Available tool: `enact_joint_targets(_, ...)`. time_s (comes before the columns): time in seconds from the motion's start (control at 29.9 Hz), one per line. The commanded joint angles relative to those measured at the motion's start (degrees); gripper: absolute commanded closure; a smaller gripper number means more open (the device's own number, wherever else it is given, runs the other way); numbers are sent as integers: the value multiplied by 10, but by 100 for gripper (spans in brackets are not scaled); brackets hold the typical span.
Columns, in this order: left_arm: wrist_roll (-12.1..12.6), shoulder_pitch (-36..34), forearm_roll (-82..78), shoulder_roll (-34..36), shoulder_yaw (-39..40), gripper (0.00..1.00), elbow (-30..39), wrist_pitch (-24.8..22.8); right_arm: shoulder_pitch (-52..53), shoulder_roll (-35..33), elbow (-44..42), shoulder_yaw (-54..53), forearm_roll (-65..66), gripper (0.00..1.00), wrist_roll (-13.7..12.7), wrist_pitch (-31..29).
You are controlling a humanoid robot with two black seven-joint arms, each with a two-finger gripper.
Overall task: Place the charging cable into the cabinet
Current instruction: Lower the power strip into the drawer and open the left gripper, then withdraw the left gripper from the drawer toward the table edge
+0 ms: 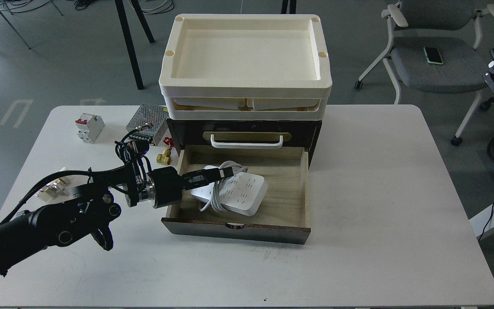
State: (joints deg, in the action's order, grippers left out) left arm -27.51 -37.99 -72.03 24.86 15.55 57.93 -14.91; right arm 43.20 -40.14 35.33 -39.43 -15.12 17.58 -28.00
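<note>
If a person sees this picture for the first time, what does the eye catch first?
First, the open drawer at the table's middle, with the white power strip hanging by its coiled cord from the left gripper in its opening. Next, the left gripper reaching into the drawer from the left, over the strip. Then the cream trays stacked on the cabinet.

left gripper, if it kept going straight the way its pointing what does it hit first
Probably the inside of the open pale wood drawer. The left gripper points right, its tips holding the white power strip's cord; depth is unclear.
</note>
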Motion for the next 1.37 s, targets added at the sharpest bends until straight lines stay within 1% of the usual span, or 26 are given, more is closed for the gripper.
enact_joint_targets(0.0,-1,10,0,-17,0,60,0,3,-3,0,0,-2,0,0,0,0)
enact_joint_targets(0.03,-2,10,0,-18,1,55,0,3,-5,0,0,-4,0,0,0,0)
enact_joint_targets(0.1,-4,10,8,-20,2,30,-1,6,-7,0,0,-7,0,0,0,0)
enact_joint_targets(0.2,-2,10,13,-31,10,2,-1,9,-8,0,2,-10,0,0,0,0)
enact_joint_targets(0.3,-5,6,29,-27,11,1,-1,9,-8,0,4,-11,0,0,0,0)
enact_joint_targets(0.37,-5,6,54,-12,23,1,-1,9,-8,0,4,-11,0,0,0,0)
enact_joint_targets(0.54,-5,26,128,77,74,1,9,-6,-10,0,4,-11,0,0,0,0)
enact_joint_targets(0.57,-5,35,146,93,78,2,10,-14,-10,0,4,-11,0,0,0,0)
enact_joint_targets(0.64,-5,52,201,125,89,1,7,-49,-10,0,4,-11,0,0,1,0)
enact_joint_targets(0.74,-5,62,307,155,92,1,-13,-131,-11,2,10,-7,1,0,3,0)
enact_joint_targets(0.8,-5,57,377,168,93,1,-40,-131,-13,4,30,-9,2,0,15,0)
enact_joint_targets(0.84,-5,53,411,171,96,1,-54,-131,-13,4,44,-9,2,0,25,0)
enact_joint_targets(0.9,-5,36,468,172,114,1,-76,-131,-13,4,65,-10,3,0,44,0)
enact_joint_targets(0.97,-5,9,502,172,142,1,-104,-131,-13,8,69,-11,2,0,48,0)
enact_joint_targets(1.07,-5,-39,526,165,189,1,-163,-131,-13,30,64,-11,3,0,49,0)
enact_joint_targets(1.14,-5,-64,528,143,199,1,-209,-131,-11,51,65,-10,3,0,49,0)
enact_joint_targets(1.24,-5,-75,537,93,201,1,-269,-131,-10,57,68,-14,3,0,49,0)
enact_joint_targets(1.34,-5,-73,568,79,202,1,-295,-131,-11,58,69,-38,3,0,49,0)
